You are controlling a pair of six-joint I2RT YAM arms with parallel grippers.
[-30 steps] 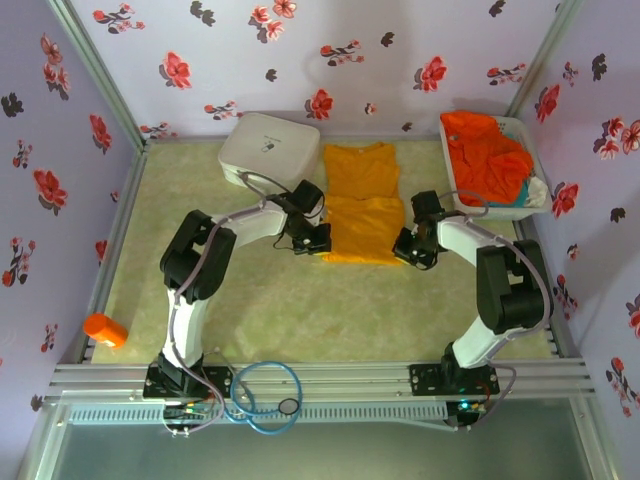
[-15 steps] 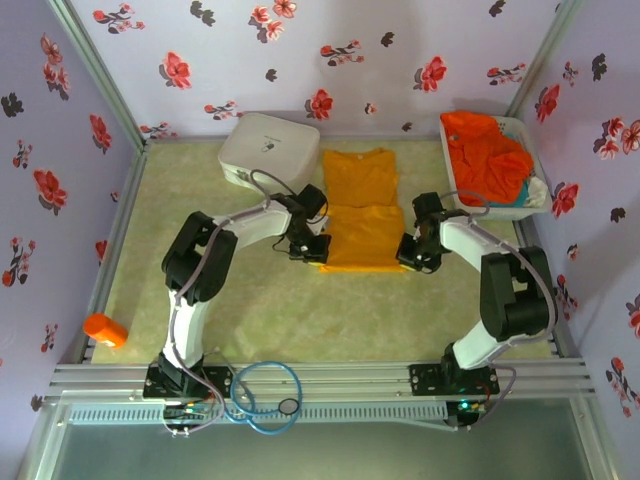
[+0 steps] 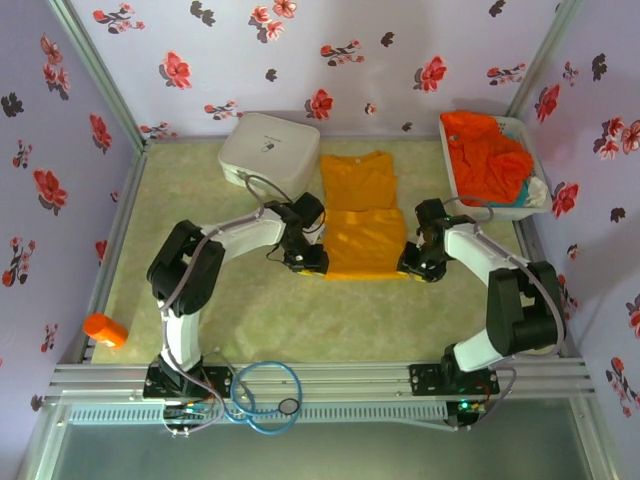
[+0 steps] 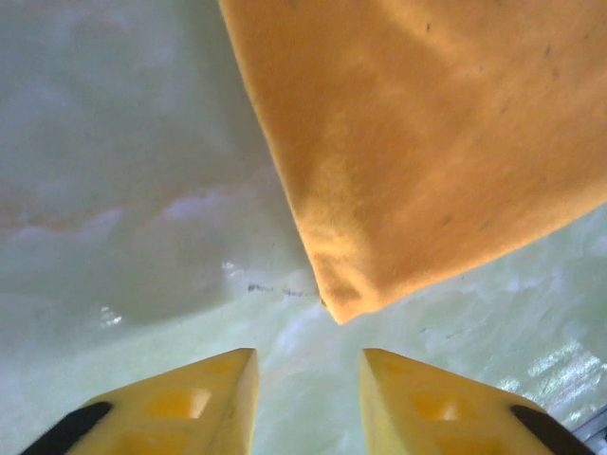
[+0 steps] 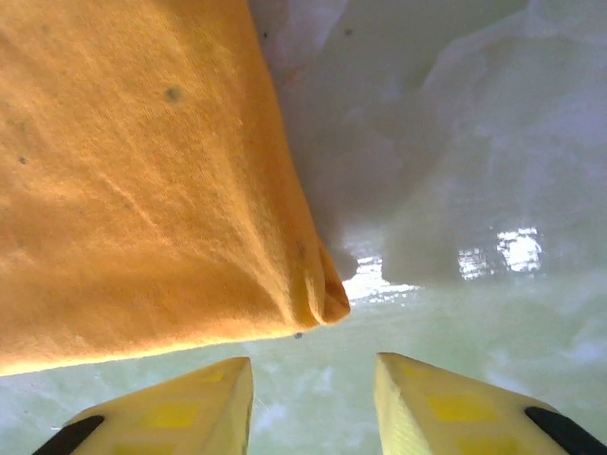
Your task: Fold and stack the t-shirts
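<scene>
The golden t-shirt (image 3: 362,225), folded once, has been drawn toward the arm bases and let go. Its near corners now lie flat just ahead of the fingertips of the left gripper (image 4: 308,353) and right gripper (image 5: 313,360), both part-open and empty (the fold looks set, so a further fold probably comes next). The red-orange t-shirt (image 3: 485,150) is heaped in a white basket (image 3: 495,213) beyond and outward of the right gripper. Floral walls (image 3: 330,50) enclose a pale green mat (image 3: 260,310) under both grippers, with a white case (image 3: 268,148) beyond the left gripper and an orange cylinder (image 3: 105,330) well back and outward of it.

Lab enclosure: floral walls (image 3: 400,30), aluminium rails (image 3: 320,378)
</scene>
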